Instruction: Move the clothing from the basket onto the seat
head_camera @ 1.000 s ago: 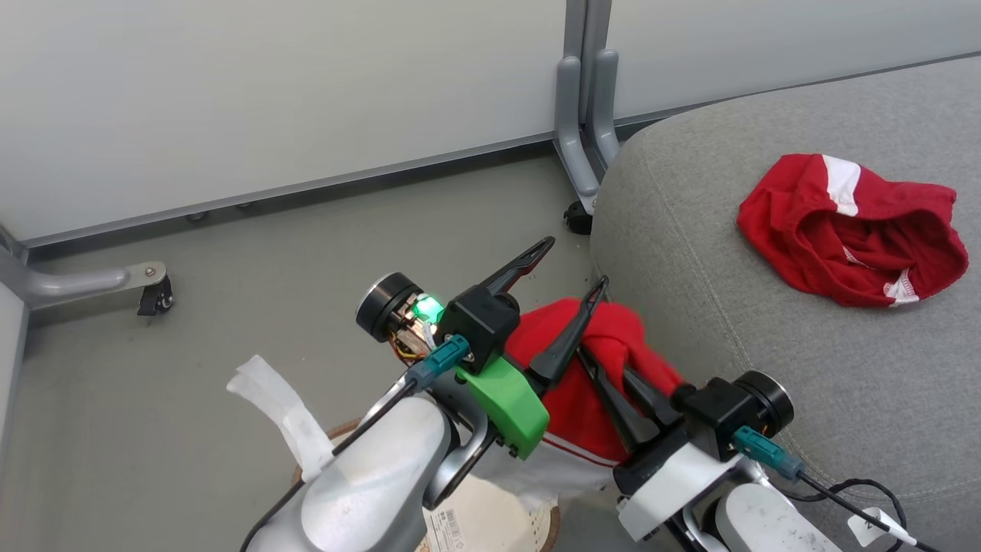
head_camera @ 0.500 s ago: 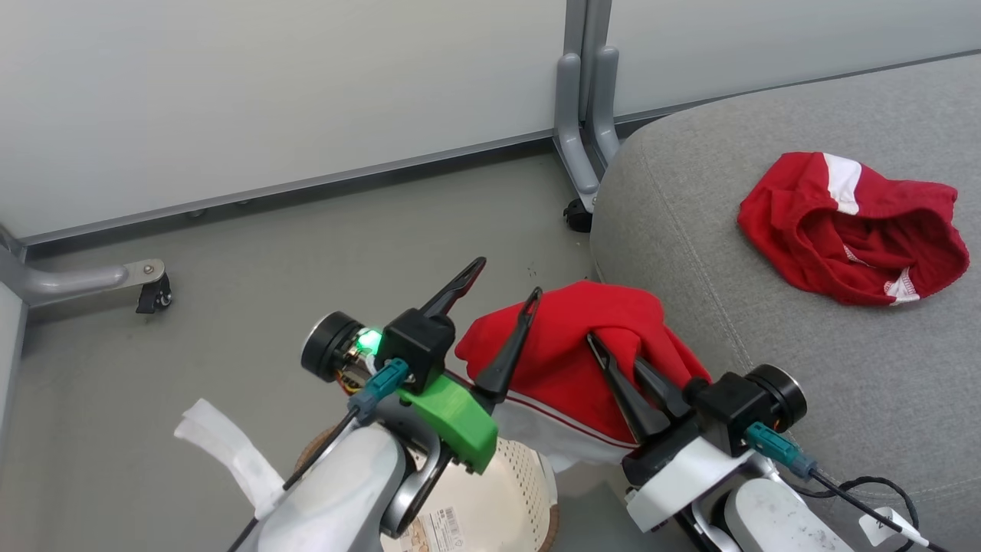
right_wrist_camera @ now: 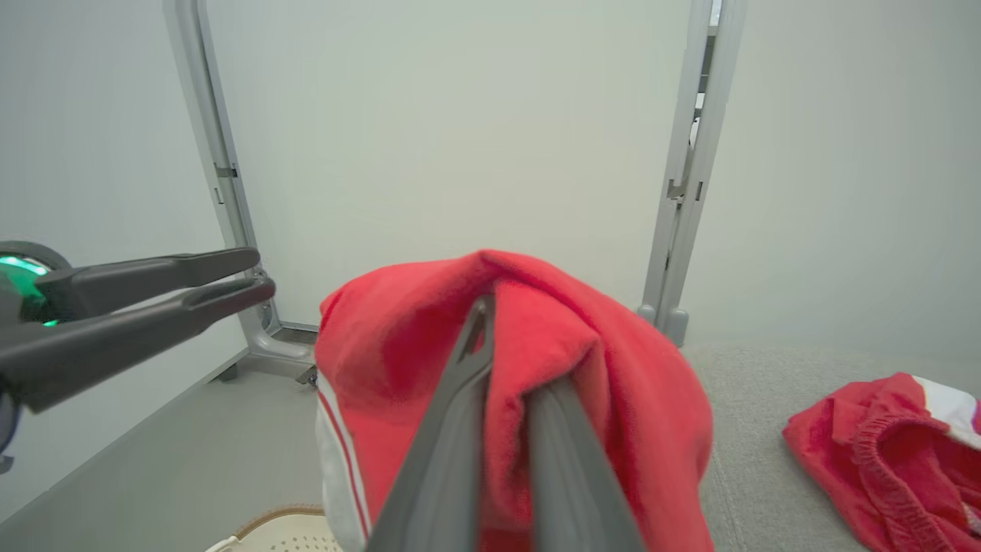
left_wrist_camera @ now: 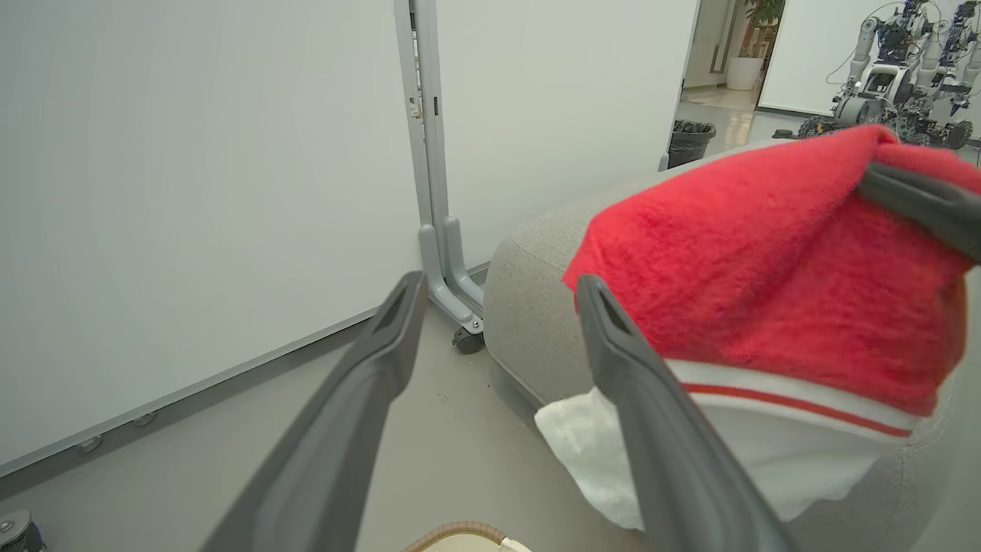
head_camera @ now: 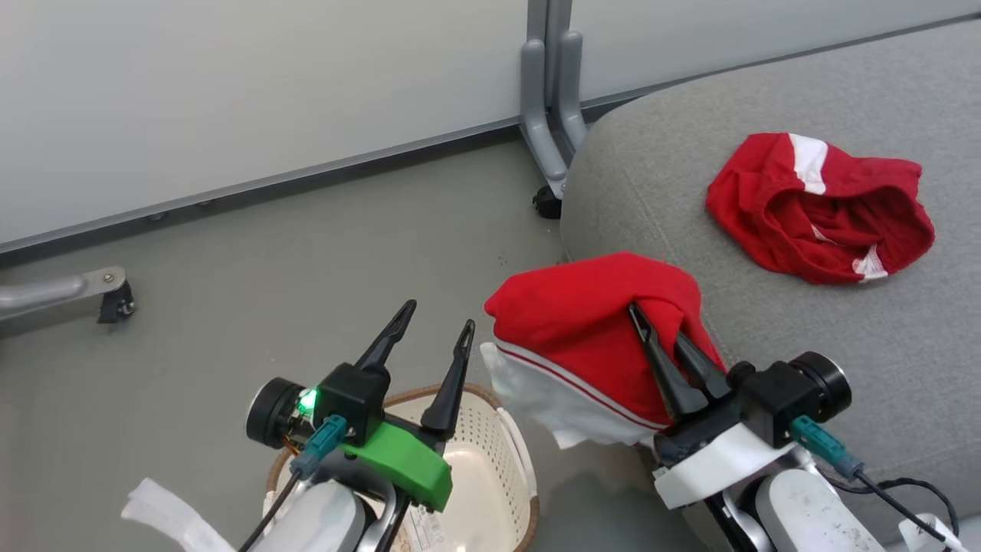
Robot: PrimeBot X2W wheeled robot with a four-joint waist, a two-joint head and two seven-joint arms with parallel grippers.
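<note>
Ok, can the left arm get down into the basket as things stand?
Probably yes. The left tool is open just above the basket, nothing between them; the red garment hangs from the shut right tool, off to the side.

No legible text — sticker [head_camera: 419, 527] on basket [head_camera: 512, 452] too small, unreadable.

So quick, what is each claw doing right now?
Left gripper: open, holding nothing.
Right gripper: shut on the red garment.
</note>
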